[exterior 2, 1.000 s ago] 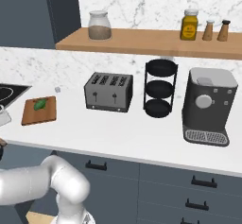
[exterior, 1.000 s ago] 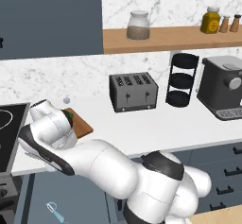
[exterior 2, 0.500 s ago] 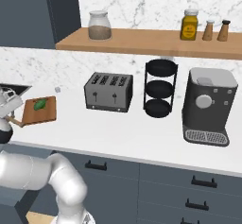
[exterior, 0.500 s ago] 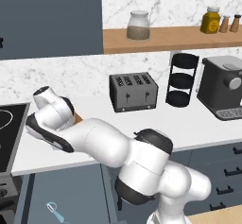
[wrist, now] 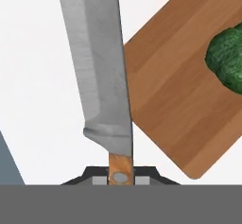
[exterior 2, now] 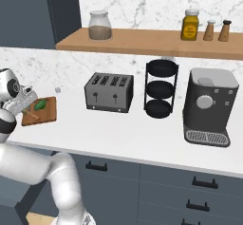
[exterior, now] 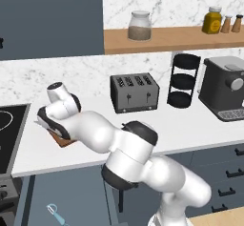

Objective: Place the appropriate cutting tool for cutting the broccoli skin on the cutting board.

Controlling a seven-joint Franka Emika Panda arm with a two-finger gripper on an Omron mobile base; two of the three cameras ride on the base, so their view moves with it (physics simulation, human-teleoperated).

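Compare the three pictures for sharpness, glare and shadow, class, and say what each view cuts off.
Hand view: soft close-up, streaky sheen on the knife blade, no hard glare; the broccoli is cropped at the right edge. Left base view: even flat light, the arm covers most of the cutting board. Right base view: sharpest overall, faint shadows under the toaster.

The left base view sat behind the arm on its left, looking forward and down across the tabletop (exterior: pixel 190 125), toaster (exterior: pixel 135 93) dead centre. The right base view looked from the other flank, same downward tilt, and both took in that toaster (exterior 2: pixel 108 92), the tiered rack (exterior 2: pixel 161 88), the coffee machine (exterior 2: pixel 209 106) and the wall shelf (exterior 2: pixel 142 41). The hand view rode right on the end effector (wrist: pixel 120 176), pointing along it, very close: the knife (wrist: pixel 100 67) ran straight out ahead, the cutting board (wrist: pixel 184 90) just to its right with the broccoli (wrist: pixel 228 57) at the far right edge.
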